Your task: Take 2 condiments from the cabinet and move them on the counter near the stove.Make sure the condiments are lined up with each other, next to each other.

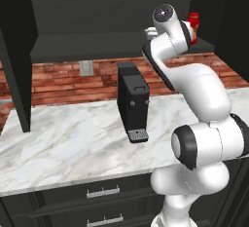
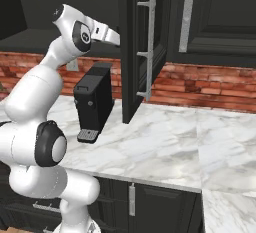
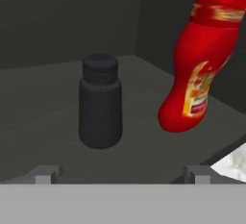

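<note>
On the dark cabinet shelf (image 3: 43, 117) stand both condiments. The small black shaker bottle (image 3: 100, 103) is upright, straight ahead of my gripper (image 3: 122, 174) and a short way beyond the fingertips. The larger red bottle (image 3: 199, 64) stands to its right, a little further back; it also peeks out behind the arm (image 1: 194, 26). My gripper is open, with nothing between its fingers, and it points into the cabinet (image 1: 82, 46). The marble counter (image 1: 73, 138) runs below. The stove is out of view.
A tall black coffee machine (image 1: 133, 102) stands on the counter under the cabinet, close to the arm. The open cabinet door (image 2: 137, 47) with its metal handle hangs right of the hand. Brick wall (image 1: 58, 80) behind; dark drawers (image 1: 102, 192) below the counter.
</note>
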